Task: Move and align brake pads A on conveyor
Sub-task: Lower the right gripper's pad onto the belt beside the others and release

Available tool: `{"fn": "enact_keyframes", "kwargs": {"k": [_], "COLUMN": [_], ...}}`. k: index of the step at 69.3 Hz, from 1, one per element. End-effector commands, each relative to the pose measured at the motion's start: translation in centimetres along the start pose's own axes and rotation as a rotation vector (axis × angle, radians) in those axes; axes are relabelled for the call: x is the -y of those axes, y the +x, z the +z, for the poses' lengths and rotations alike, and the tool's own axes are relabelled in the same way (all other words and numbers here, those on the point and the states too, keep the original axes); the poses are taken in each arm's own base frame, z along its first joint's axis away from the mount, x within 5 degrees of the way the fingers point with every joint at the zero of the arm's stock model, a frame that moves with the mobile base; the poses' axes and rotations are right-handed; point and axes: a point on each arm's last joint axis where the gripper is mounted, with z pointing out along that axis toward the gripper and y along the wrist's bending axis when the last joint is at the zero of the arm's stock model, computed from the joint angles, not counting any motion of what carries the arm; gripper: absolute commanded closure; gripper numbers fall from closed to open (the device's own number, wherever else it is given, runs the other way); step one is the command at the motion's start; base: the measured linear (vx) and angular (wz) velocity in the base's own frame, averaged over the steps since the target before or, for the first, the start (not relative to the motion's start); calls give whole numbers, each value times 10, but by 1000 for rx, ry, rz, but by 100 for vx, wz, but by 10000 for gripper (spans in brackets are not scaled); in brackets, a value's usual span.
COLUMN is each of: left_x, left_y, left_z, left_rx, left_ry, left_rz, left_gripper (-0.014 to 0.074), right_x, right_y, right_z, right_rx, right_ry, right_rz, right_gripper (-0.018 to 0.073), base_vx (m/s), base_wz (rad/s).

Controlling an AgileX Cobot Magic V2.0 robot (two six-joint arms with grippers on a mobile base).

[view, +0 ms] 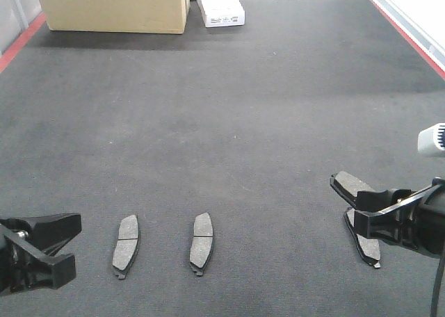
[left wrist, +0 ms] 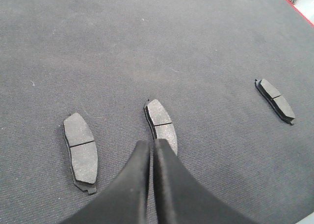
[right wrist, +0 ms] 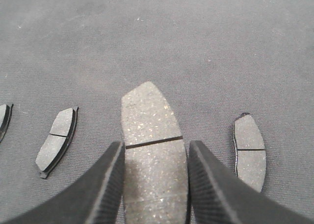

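Two brake pads A lie side by side on the dark conveyor (view: 229,108), one at the left (view: 126,245) and one to its right (view: 201,242). My right gripper (view: 363,207) is shut on a third pad (right wrist: 153,150), gripping its long sides and holding it above the belt. A fourth pad (view: 368,245) lies on the belt just below and beside it, to the right of the held pad (right wrist: 249,152) in the right wrist view. My left gripper (left wrist: 152,144) is shut on nothing, hovering over the near end of a lying pad (left wrist: 160,120), with another pad (left wrist: 80,150) to its left.
At the far end of the belt stand a cardboard box (view: 115,5) and a white box (view: 220,4). Red edge strips run along the left side (view: 21,40) and the right side (view: 410,35).
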Motion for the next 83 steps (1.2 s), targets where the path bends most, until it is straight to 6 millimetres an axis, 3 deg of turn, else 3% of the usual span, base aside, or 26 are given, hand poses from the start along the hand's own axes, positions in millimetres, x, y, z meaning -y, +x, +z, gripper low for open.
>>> {"fn": "enact_keyframes", "kwargs": {"k": [1, 17, 40, 57, 66, 83], "left_x": [7, 7, 7, 7, 6, 4], "left_y": [-12, -11, -11, -11, -10, -8], "left_z": [-5, -5, -5, -5, -5, -4], "left_rx": [69, 68, 65, 62, 57, 35], "left_ry": [53, 52, 49, 46, 41, 20], "left_rz": [-1, -1, -1, -1, -1, -1], "left_gripper": [604, 603, 603, 603, 603, 603], "right_x": [-4, -2, -37, -43, -46, -48], "right_y": [-14, -20, -37, -33, -28, -26], "right_z": [-3, 32, 99, 147, 162, 168], "right_rx": [70, -203, -341, -373, -370, -357], "right_ry": [-22, 161, 175, 246, 220, 202], "right_rz": [-24, -78, -97, -30, -26, -18], "right_gripper": [464, 461, 435, 400, 397, 394], "base_vx": [0, 0, 0, 0, 0, 0], "base_wz": [0, 0, 0, 0, 0, 0]}}
